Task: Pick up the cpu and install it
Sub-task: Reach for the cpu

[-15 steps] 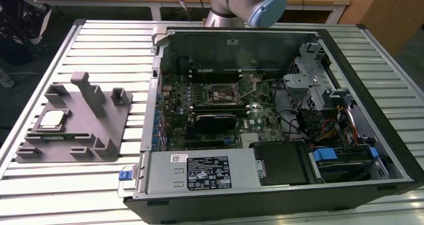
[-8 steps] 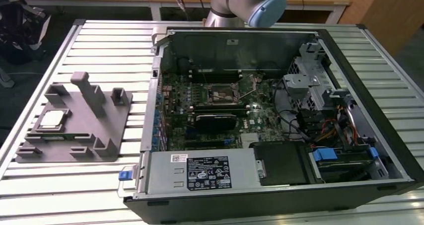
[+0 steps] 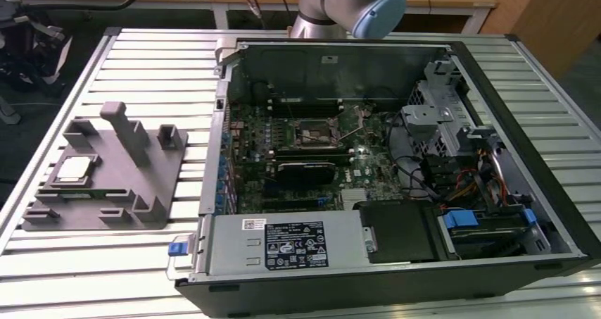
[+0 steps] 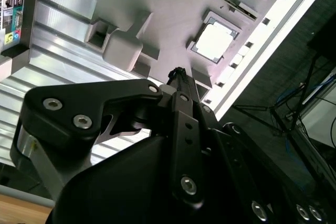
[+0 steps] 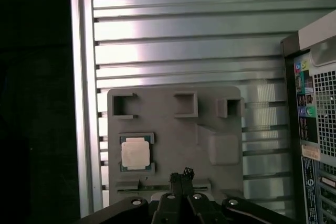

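The cpu (image 3: 75, 167) lies flat in a square pocket of the grey holder block (image 3: 103, 192), on the slatted table at the exterior view's left. It shows as a pale silver square in both wrist views (image 5: 135, 153) (image 4: 214, 42). My gripper (image 5: 181, 173) (image 4: 177, 72) hangs well above the holder, off to one side of the cpu and apart from it. Its black fingertips are pressed together with nothing between them. The motherboard's black socket frame (image 3: 314, 132) sits inside the open computer case (image 3: 225, 122).
The grey holder carries an upright post (image 3: 117, 118) and several empty slots. The case's rear panel with coloured ports (image 5: 310, 108) stands beside the holder. A power supply (image 3: 281, 243) and drive cages (image 3: 441, 122) fill the case. The table edge (image 5: 84, 103) runs close to the holder.
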Tool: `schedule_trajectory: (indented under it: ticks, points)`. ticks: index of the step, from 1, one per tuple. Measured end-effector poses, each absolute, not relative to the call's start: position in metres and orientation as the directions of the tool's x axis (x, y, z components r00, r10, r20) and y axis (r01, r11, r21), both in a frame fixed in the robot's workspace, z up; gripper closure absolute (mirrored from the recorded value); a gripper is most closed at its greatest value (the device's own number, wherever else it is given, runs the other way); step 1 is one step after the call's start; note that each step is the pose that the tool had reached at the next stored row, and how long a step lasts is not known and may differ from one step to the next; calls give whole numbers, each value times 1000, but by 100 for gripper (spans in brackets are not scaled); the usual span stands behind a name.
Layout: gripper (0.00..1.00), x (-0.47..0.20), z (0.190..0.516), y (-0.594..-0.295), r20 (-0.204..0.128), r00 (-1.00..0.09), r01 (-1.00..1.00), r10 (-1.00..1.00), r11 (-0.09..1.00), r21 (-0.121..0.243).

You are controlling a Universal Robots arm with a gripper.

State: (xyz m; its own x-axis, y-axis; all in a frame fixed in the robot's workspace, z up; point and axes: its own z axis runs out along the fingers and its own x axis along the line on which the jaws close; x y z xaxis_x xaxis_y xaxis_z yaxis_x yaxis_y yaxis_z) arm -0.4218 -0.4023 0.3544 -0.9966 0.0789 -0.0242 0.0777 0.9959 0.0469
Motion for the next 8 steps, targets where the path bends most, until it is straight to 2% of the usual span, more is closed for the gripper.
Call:
schedule_trajectory:
  ticks: [8]
  points:
    - [89,-432,340,-402,-24,-997,78,79,996,47]
